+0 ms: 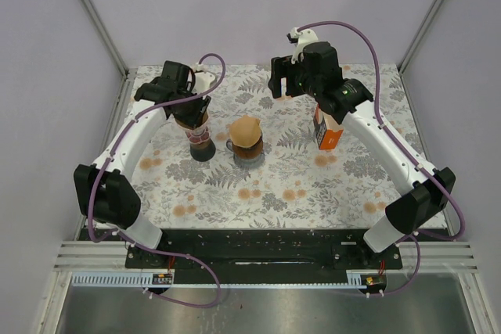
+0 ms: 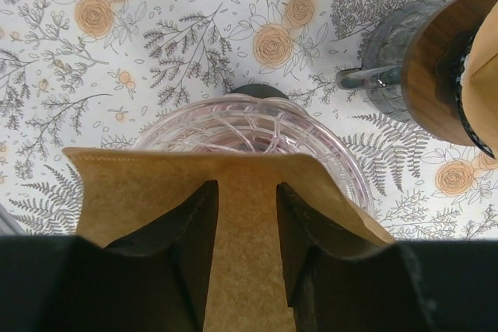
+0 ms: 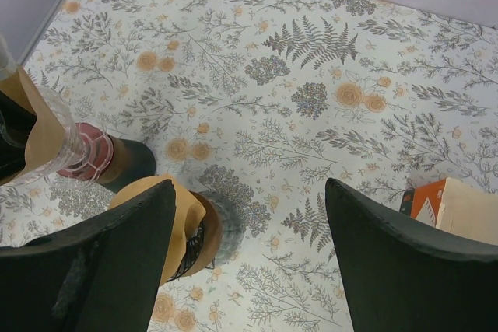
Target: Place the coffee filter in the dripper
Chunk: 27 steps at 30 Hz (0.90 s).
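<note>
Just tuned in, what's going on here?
The left gripper is opening, letting go of a paper filter at the mouth of the clear dripper. The right gripper hangs open and empty. A second dripper in the middle is already lined.

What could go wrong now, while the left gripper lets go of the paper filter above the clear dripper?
1. The left gripper is letting go of the filter; once released, it may lie across the rim of the dripper instead of opening inside.
2. The dripper looks narrow at its dark base; an off-centre push might tip it.
3. The second brewer stands close by and could be bumped.
</note>
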{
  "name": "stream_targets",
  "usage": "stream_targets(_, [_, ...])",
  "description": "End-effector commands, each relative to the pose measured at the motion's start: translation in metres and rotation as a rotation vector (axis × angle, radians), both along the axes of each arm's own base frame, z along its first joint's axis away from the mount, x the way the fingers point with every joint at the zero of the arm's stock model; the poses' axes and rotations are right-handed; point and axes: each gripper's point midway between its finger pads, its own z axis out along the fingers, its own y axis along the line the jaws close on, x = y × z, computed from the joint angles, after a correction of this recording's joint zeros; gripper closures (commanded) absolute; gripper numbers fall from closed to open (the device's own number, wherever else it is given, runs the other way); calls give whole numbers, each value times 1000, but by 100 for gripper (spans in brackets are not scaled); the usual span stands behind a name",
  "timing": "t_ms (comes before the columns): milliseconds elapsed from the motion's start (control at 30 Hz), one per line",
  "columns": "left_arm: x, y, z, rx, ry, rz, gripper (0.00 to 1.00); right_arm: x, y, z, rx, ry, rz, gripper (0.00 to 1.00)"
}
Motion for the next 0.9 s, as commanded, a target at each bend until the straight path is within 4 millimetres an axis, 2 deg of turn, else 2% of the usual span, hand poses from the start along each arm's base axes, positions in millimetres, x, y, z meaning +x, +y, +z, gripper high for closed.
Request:
stream_targets(0, [9,2,46,-11,-132,-1,59,0,1,17,34,-46,17,15])
stream_targets(367, [9,2,54,-11,-138,-11,52,0,3,20,39,-50,27,15])
stream_targets(467, [8,3,60,-18,-148,-13,51,0,9,21,74,-38,35,18])
stream_targets(633, [5,3,63,-47,-148,-15,50,-11,64,24,257,21,231,29])
stream_targets(867, [2,1,79,-93,-164,-23,43,-20,128,9,245,48,344,30])
